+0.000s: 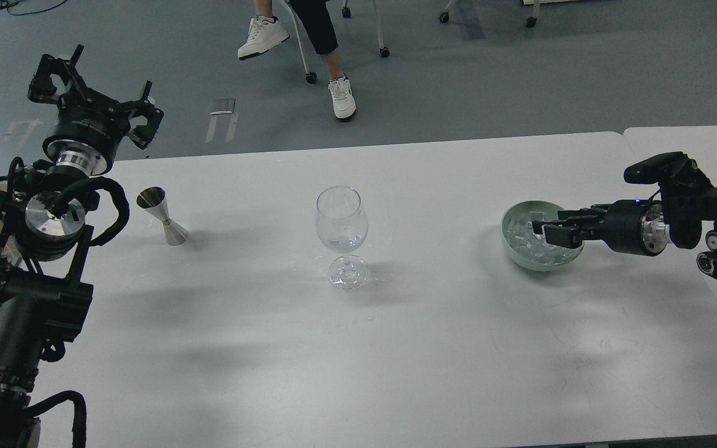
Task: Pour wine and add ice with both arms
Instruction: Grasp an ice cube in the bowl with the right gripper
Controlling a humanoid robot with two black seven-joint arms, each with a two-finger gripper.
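Note:
A clear wine glass (342,214) stands upright at the table's middle, with a little clear wine (342,240) in the bottom of its bowl. A pale green bowl (516,254) at the right holds several clear ice cubes (526,244). My right gripper (545,231) reaches in from the right, its fingers low over the bowl's right half among the ice; I cannot tell whether it grips a cube. My left gripper (94,87) is open and empty, raised beyond the table's far left edge. A silver jigger (163,216) stands upright next to my left arm.
The white table (358,348) meets a second white table (694,140) at the right. A seated person's legs and white shoes (341,98) and chair wheels are on the grey floor beyond the far edge.

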